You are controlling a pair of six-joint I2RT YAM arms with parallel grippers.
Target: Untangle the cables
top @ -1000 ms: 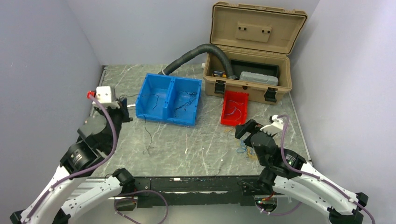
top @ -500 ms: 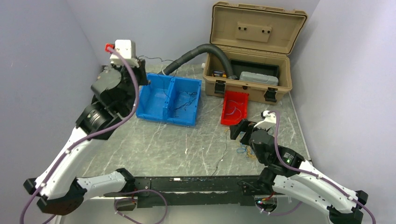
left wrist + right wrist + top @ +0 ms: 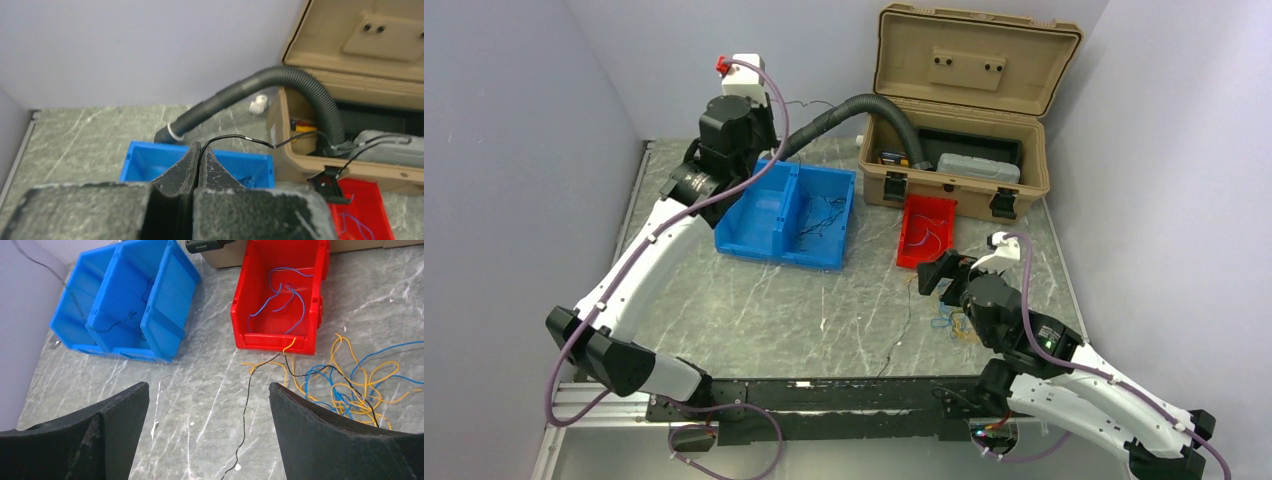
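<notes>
Swinging toward the back and to the right since the earlier frames, the left arm now hangs high above the back left corner of the blue bin (image 3: 784, 255), whereas a second ago it was at the left side of the table (image 3: 774, 310). The left gripper (image 3: 199, 152) is clenched on a thin black wire (image 3: 240, 137). That wire comes out from between the closed fingers and runs right through the air toward the open tan case (image 3: 964, 185), passing in front of the grey hose (image 3: 844, 108).

More dark wires lie in the right compartment of the blue bin. The red bin (image 3: 272, 340) holds a few blue wires (image 3: 280, 295).

The right arm has barely shifted. The right gripper (image 3: 207, 395) is released, its fingers spread wide over the table and holding nothing. A tangle of yellow and blue wires (image 3: 345, 385) lies on the table just in front of the red bin, to the right of this gripper. One black strand (image 3: 245, 405) trails from the tangle toward the near edge.
</notes>
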